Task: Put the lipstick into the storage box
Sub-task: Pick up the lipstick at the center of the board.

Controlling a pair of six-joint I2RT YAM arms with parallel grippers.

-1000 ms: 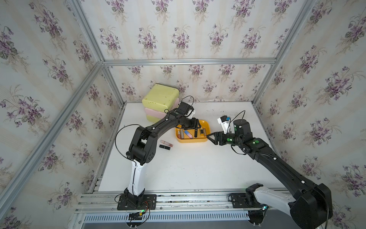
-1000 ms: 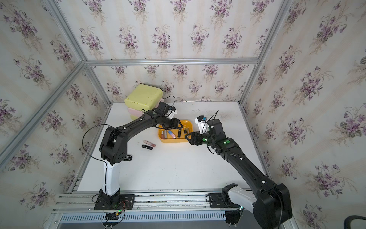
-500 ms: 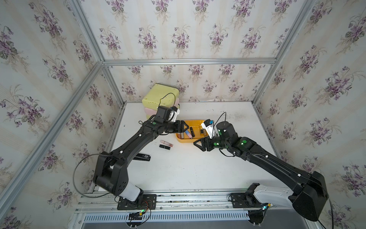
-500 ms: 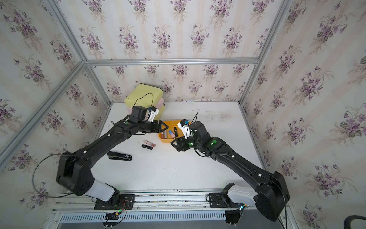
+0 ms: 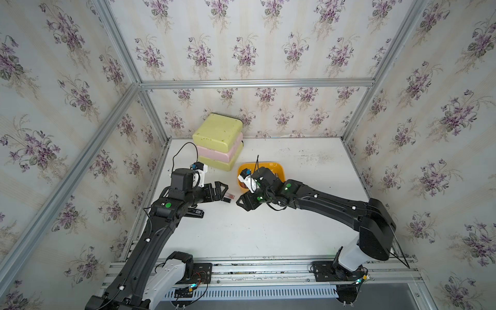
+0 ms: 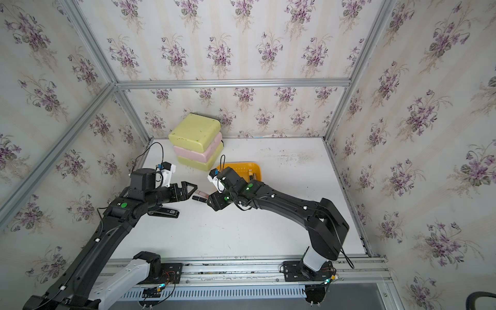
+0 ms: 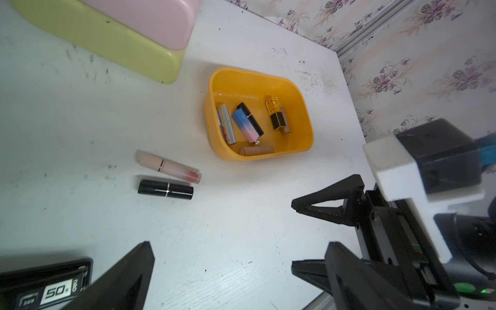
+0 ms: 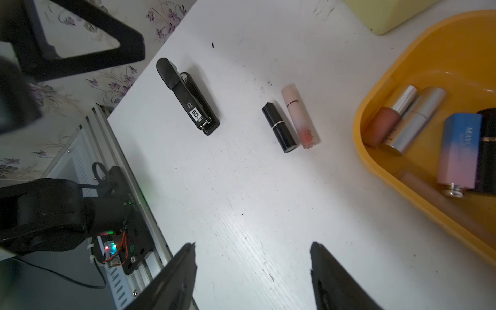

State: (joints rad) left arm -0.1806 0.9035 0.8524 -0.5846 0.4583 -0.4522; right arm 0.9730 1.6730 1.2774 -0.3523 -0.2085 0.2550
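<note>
Since a second ago both arms have swung off the box (image 7: 304, 112) and back toward the near-left of the table (image 8: 241, 214). The left arm pulled way back from over the tray, and the right one followed across it.

Where we're at: the left gripper (image 7: 236, 268) is spread wide with nothing in it, and the right gripper (image 8: 252, 268) is about half open, also empty. Two lipsticks are not in yet: the black one (image 7: 165, 190) and the pink tube (image 7: 168, 167), lying side by side, nearly touching, just off the box at roughly its 8 o'clock in the left wrist view. The box already holds a bunch of sticks. In both top views the pair sits right between the two grippers.

How we'd do the pick: go for the black one, since it's on the outer side of the pair from the box. The catch is the pink tube right next to it, so a finger has to slip into that thin gap or we'll roll both. Line the jaws across the tube's short axis, come straight down, close slowly. Only one arm should go in, as they're facing each other closely. The stapler (image 8: 188, 96) at about 9 o'clock from the pair stays out of it.
</note>
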